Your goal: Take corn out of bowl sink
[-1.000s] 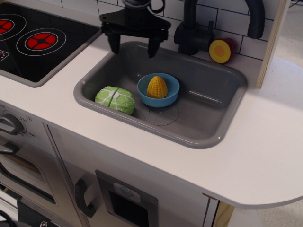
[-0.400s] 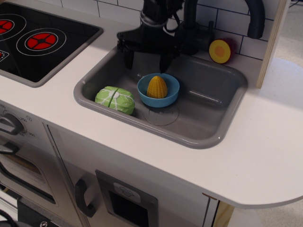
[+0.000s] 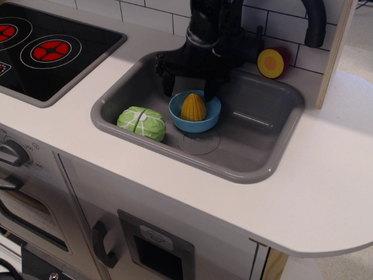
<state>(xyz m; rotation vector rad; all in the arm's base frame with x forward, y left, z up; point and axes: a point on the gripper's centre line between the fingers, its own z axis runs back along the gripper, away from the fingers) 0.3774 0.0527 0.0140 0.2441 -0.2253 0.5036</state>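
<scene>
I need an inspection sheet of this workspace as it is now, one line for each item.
Surface: white counter with a grey sink set into it.
Job's things: corn stands upright in the blue bowl; the bowl sits on the sink floor, beside the drain mark.
Clutter: green cabbage in the sink, left of the bowl; halved yellow fruit on the counter behind the sink.
Gripper: gripper open, fingers just behind the bowl, not touching the corn.
Cables: a black cable at the bottom left corner.
Surroundings: black stove at left, black faucet, white tiled wall, oven knobs and cabinet front below.
</scene>
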